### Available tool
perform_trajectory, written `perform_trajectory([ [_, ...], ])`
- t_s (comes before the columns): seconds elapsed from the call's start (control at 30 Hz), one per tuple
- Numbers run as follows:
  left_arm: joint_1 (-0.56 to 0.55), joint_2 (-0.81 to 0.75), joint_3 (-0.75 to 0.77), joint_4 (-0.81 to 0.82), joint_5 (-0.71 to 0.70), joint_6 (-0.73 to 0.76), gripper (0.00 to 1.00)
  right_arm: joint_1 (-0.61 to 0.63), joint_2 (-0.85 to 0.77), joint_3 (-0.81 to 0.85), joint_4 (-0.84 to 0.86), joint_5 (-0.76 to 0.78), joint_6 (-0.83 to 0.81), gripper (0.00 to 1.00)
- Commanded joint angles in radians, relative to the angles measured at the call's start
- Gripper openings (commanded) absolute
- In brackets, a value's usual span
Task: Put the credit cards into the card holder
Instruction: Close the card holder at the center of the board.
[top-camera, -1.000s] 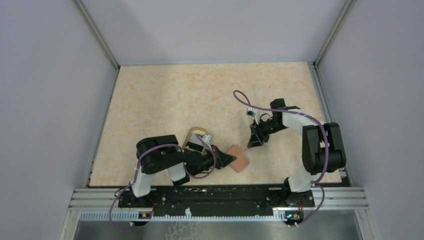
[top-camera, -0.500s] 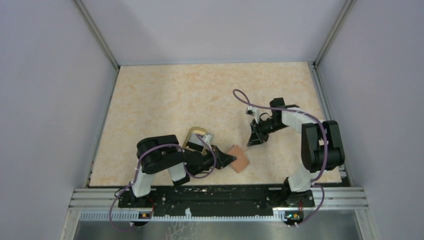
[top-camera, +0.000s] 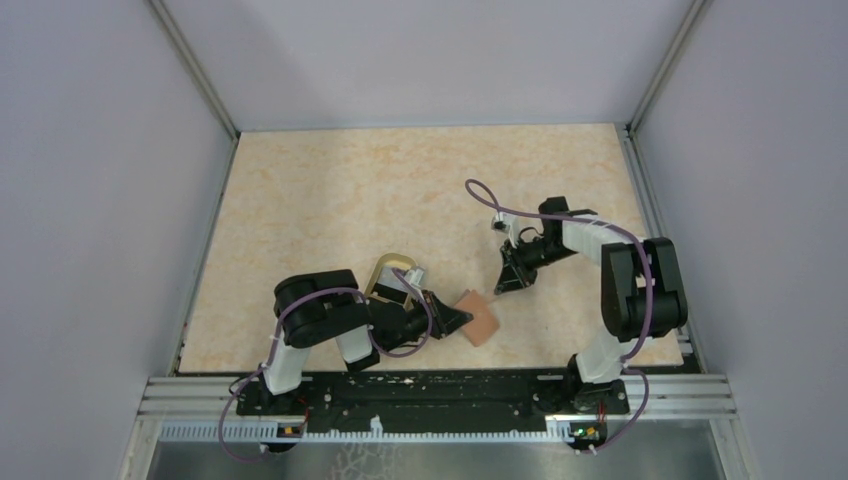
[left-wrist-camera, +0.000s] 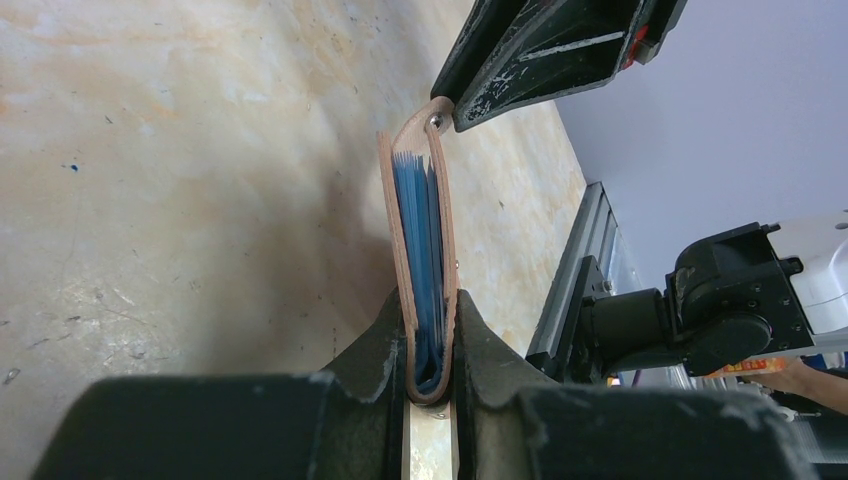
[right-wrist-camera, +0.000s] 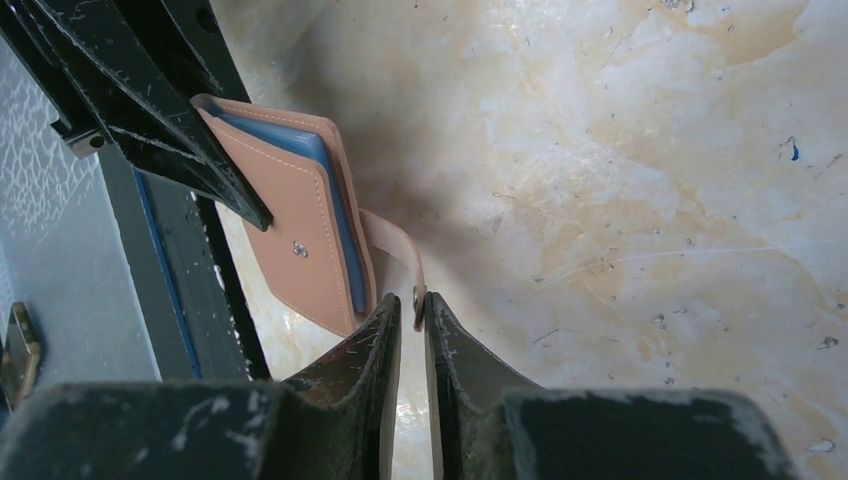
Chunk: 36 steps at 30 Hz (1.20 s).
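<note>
Right gripper (right-wrist-camera: 412, 310) closing onto card holder (right-wrist-camera: 300, 215) tab (right-wrist-camera: 395, 240), left gripper (left-wrist-camera: 432, 312) clamping it (blue pockets (left-wrist-camera: 415, 230) inside)

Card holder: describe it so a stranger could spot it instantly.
On the marbled beige table, look near the middle of the front edge. The small flat reddish-brown leather card holder is clamped in the left gripper, its tab at the right gripper. Unlike the oval tan-rimmed dish nearby, it has blue pockets inside.

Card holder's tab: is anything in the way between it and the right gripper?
Nothing visible. The tab of the card holder sits between the fingertips of the right gripper, not yet pinched at its snap end. The left gripper clamps the holder's opposite edge, clear of the tab.
</note>
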Motion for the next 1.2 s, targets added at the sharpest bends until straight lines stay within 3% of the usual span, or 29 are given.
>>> perform_trajectory([
  [0.0, -0.006, 0.037, -0.010, 0.246, 0.024, 0.013, 0.00, -0.001, 0.001, 0.043, -0.018, -0.035, -0.027, 0.14],
  [0.33, -0.005, 0.033, -0.021, 0.246, 0.002, 0.001, 0.00, -0.001, -0.001, 0.062, -0.078, -0.059, -0.074, 0.00],
  [0.7, -0.006, 0.025, 0.038, 0.120, -0.091, -0.098, 0.00, 0.114, -0.165, -0.019, 0.030, 0.038, 0.001, 0.00],
  [1.17, -0.014, 0.011, 0.049, 0.080, -0.206, -0.101, 0.00, 0.173, -0.179, -0.048, 0.066, 0.070, 0.042, 0.00],
])
